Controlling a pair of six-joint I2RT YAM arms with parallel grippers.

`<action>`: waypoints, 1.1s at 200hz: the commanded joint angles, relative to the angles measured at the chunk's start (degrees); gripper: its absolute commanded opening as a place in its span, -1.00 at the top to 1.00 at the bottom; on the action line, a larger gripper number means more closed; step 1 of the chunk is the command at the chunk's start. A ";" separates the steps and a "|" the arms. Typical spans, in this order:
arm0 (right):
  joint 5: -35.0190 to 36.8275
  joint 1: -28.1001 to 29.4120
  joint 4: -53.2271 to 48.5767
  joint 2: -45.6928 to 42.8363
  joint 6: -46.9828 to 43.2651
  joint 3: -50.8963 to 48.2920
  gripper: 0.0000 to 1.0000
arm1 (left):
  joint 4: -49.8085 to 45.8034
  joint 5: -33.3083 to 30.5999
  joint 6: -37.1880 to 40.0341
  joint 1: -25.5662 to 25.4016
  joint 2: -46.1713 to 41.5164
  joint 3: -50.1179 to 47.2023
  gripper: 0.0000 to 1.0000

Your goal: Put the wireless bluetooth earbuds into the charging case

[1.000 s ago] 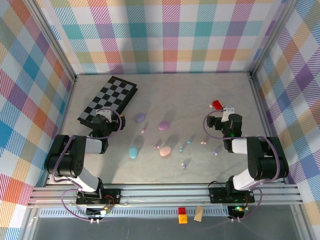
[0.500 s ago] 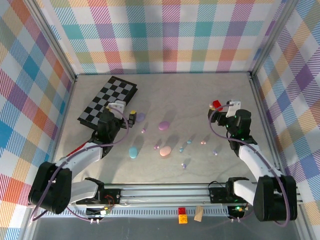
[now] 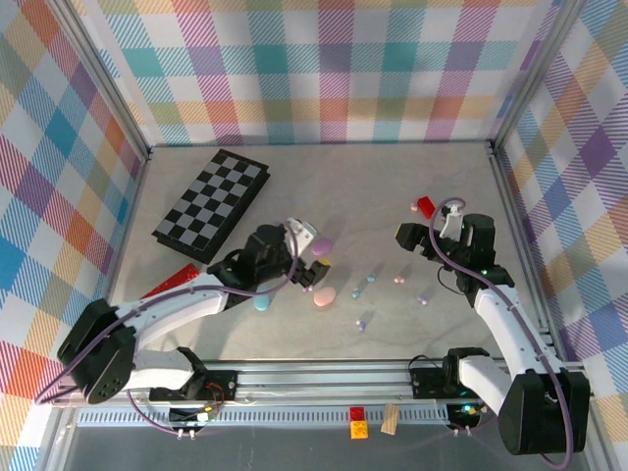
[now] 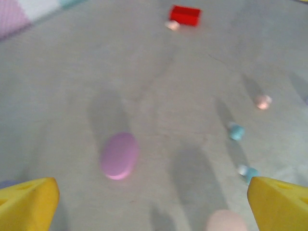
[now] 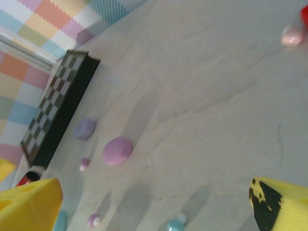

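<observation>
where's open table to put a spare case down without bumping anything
Bare: the far table between the chessboard and the red block, back to the wall. Crowded: the middle, where the purple case, pink case and scattered earbuds lie close together.

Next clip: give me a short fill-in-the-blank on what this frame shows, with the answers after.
1. The left gripper and the right gripper both stand ___, holding nothing.
2. The checkered board lies at the far ___ of the table.
3. The block on the table near the right gripper is ___.
Missing words: open; left; red.
</observation>
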 commanded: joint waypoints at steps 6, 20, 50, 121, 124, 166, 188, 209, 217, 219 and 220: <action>-7.10 1.03 -3.61 0.12 4.17 -1.42 -0.98 | -2.71 3.41 -2.52 -2.76 5.12 1.65 -0.99; -7.65 1.97 -3.91 0.44 4.83 -2.49 -0.98 | -3.97 4.04 -2.52 -3.28 7.16 2.27 -0.99; -5.86 3.01 -3.16 0.39 5.95 -4.40 -0.98 | -11.90 4.89 -1.88 -3.53 12.26 6.81 -1.00; -4.42 3.19 -4.35 2.02 4.99 -2.50 -0.98 | -19.30 3.38 -1.64 -6.52 21.25 13.96 -0.53; -4.38 3.19 -4.39 2.02 5.06 -2.59 -0.98 | -19.55 3.06 -1.67 -6.69 21.53 14.18 -0.53; -4.31 3.17 -3.89 2.76 6.33 -3.11 -0.98 | -20.60 0.85 -1.75 -8.04 25.28 15.45 -0.41; -5.43 3.27 -3.31 3.50 7.17 -2.89 -0.98 | -21.05 0.56 -1.73 -8.47 26.15 15.60 -0.38; -5.22 3.37 -3.43 3.60 7.20 -2.84 -0.98 | -21.31 0.17 -1.82 -8.58 26.34 15.31 -0.33; -5.05 3.36 -3.64 3.60 7.11 -2.93 -0.98 | -21.39 -0.03 -1.75 -8.58 26.34 15.00 -0.33; -5.02 3.37 -3.58 3.60 7.07 -2.93 -0.98 | -21.39 -0.11 -1.74 -8.58 26.31 14.92 -0.33; -5.03 3.37 -3.62 3.60 7.09 -2.93 -0.98 | -21.44 -0.12 -1.73 -8.62 26.30 14.85 -0.33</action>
